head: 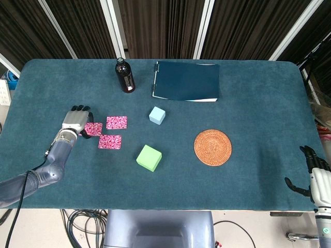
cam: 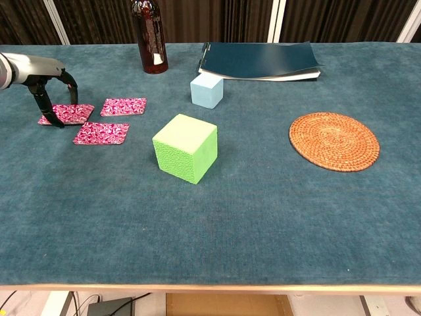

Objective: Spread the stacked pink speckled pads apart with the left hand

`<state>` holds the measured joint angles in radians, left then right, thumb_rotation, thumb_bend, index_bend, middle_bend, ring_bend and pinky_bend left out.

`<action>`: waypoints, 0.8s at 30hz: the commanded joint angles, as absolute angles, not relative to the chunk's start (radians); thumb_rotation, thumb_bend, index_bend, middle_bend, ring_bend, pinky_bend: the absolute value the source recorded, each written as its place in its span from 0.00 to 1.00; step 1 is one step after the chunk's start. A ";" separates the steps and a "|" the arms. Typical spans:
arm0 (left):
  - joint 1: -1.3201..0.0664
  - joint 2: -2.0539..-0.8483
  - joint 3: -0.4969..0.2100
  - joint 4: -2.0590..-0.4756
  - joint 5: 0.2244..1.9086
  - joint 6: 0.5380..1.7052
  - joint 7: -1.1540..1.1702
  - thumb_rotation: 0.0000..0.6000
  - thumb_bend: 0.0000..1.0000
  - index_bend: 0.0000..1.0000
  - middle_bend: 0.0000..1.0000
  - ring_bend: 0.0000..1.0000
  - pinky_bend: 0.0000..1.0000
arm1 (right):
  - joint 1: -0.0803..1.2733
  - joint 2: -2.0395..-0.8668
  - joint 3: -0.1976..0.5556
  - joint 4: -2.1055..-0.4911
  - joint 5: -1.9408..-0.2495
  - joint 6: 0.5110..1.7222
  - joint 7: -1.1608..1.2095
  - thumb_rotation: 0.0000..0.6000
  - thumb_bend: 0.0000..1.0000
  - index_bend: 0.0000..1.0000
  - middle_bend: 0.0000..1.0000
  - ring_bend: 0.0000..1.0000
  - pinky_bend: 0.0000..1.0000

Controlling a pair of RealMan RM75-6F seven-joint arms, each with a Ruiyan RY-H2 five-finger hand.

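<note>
The three pink speckled pads point(cam: 92, 118) lie near the desk's point(head: 258, 103) left edge, already apart — one point(cam: 66, 113) under the left hand point(head: 76, 120), one point(cam: 123, 106) beside it, one point(cam: 101, 133) nearer the front edge. The left hand's fingers point(cam: 41, 99) curl down onto the leftmost pad, pressing rather than gripping it.

The risk now is overdoing it: if the fingers drag as they lift, that pad could slide off toward the left edge or back onto a neighbour.

The right hand point(head: 316, 175) hangs off the desk's front right corner, fingers loosely spread, holding nothing.

No writing is readable — the dark bottle point(cam: 150, 39) shows no legible label, the dark blue folder point(head: 187, 81) none.
</note>
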<state>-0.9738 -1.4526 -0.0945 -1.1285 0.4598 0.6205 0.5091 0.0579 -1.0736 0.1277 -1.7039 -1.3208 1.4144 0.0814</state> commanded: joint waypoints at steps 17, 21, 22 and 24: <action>-1.025 -1.425 -0.046 -1.172 0.365 0.654 0.580 1.00 0.09 0.33 0.13 0.02 0.00 | 0.059 -1.071 0.128 -1.706 -1.320 1.411 0.084 1.00 0.25 0.08 0.05 0.13 0.15; -1.029 -1.393 -0.067 -1.227 0.365 0.683 0.565 1.00 0.09 0.33 0.13 0.02 0.00 | 0.058 -1.071 0.128 -1.708 -1.319 1.412 0.086 1.00 0.25 0.08 0.05 0.13 0.15; -1.030 -1.383 -0.071 -1.242 0.369 0.690 0.561 1.00 0.09 0.33 0.14 0.02 0.00 | 0.058 -1.071 0.128 -1.708 -1.319 1.412 0.087 1.00 0.25 0.08 0.05 0.13 0.15; -1.028 -1.352 -0.082 -1.289 0.394 0.712 0.552 1.00 0.09 0.33 0.14 0.02 0.00 | 0.058 -1.070 0.128 -1.708 -1.318 1.411 0.087 1.00 0.25 0.08 0.05 0.13 0.15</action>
<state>-1.0277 -1.3810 -0.0685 -1.2501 0.3728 0.6889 0.5630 0.0579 -1.0703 0.1281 -1.7078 -1.3183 1.4110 0.0871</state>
